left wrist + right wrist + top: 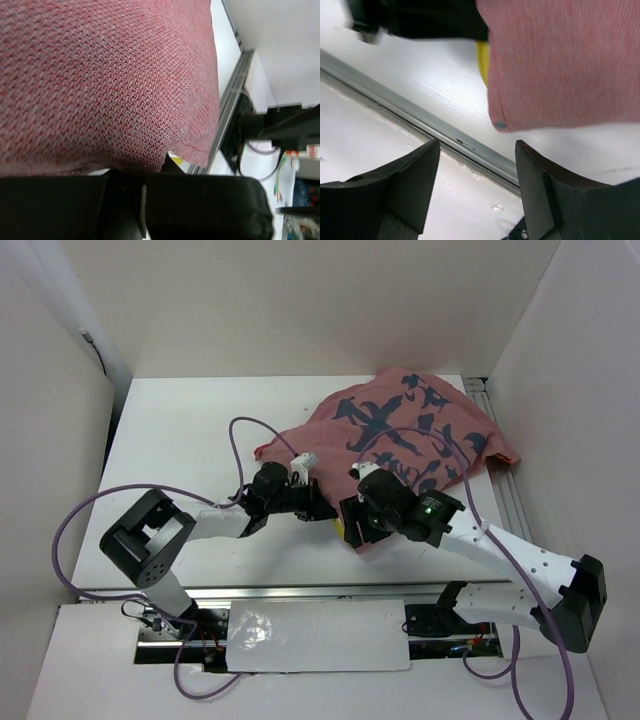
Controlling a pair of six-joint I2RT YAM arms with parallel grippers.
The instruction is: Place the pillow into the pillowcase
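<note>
White table and plain white walls frame your workspace. The pillowcase lies crumpled on the table with its dull pink side up, dark calligraphy marks spread across it. The pillow is inside it. All you can see of the pillow is a thin strip of yellow edging poking out at the pillowcase's near hem; the cream plush is hidden by the cloth. Up close the cloth shows a fine red-and-pale knit weave, and one near corner carries a small dark spot. Your left gripper sits at that near hem, on the left of the yellow strip. It is clenched, fingers pressed together with the cloth running right down to them, though you cannot tell whether any fabric is pinched. Your right gripper hovers just in front of the pillowcase's near corner, fingers spread and grasping nothing, with bare table and a metal rail beneath.
</note>
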